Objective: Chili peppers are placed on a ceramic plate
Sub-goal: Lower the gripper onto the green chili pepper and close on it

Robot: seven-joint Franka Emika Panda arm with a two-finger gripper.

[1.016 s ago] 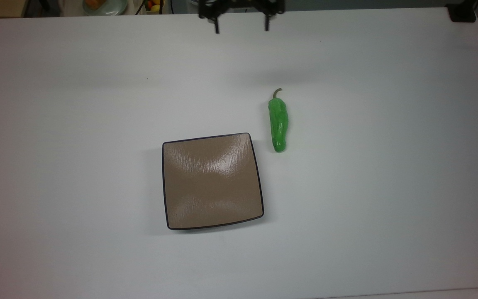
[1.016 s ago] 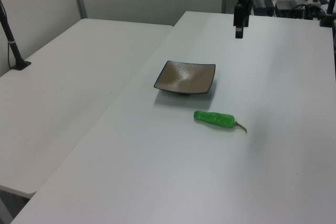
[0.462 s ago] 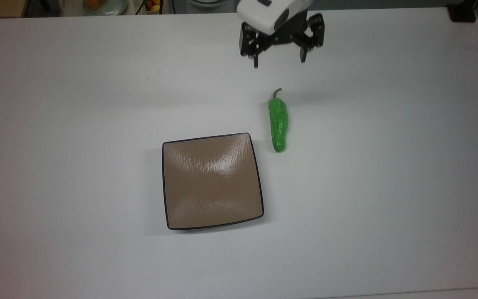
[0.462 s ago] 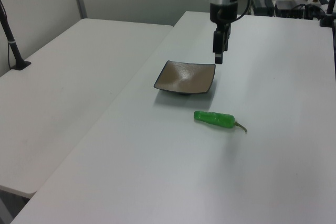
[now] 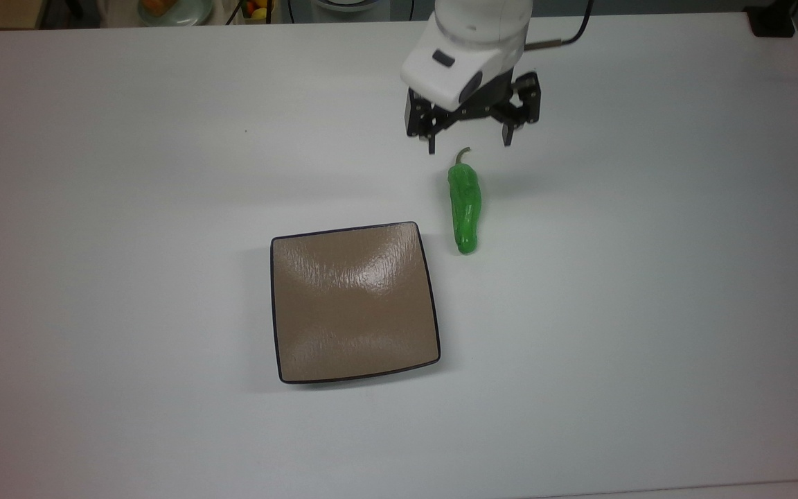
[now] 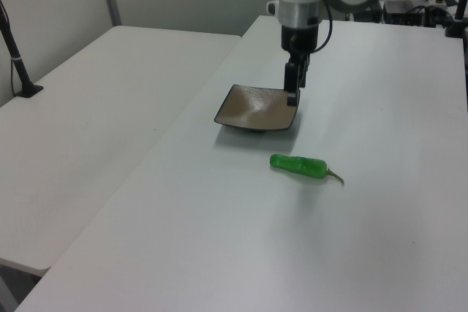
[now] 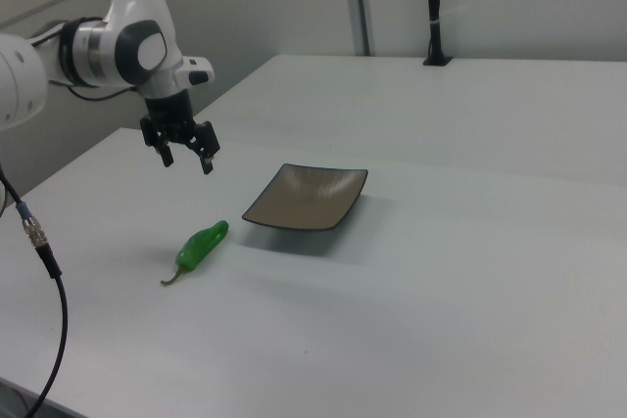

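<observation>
The chili pepper (image 5: 465, 208) lies flat on the white table (image 5: 648, 312), not yet on the ceramic plate (image 5: 354, 303). In the top view it sits just beside the plate's upper right corner, apart from the rim, near the middle of the table and somewhat toward the far edge where the arm stands. Its stem points toward that far edge; its blunt tip points toward the near edge. The plate is bare.

The gripper (image 5: 470, 145) hangs above the table over the stem end of the pepper, clear of it. Its two fingers are spread wide and hold nothing. In the right view the gripper (image 7: 186, 161) is well above the pepper (image 7: 202, 245).

Handling assessment: the pepper appears light, with a wrinkled, glossy skin, likely somewhat slick and yielding under pressure. The stem is thin and curved and would make a poor hold. The thickest part of the body, about midway along, is the soundest place to grip, with the fingers closing across the narrow width. As seen from above, the finger line already lies across the pepper's long axis, which suits this. Moderate closing force should do. The plate is glazed and shallowly dished, so a low release near its centre would limit sliding.
</observation>
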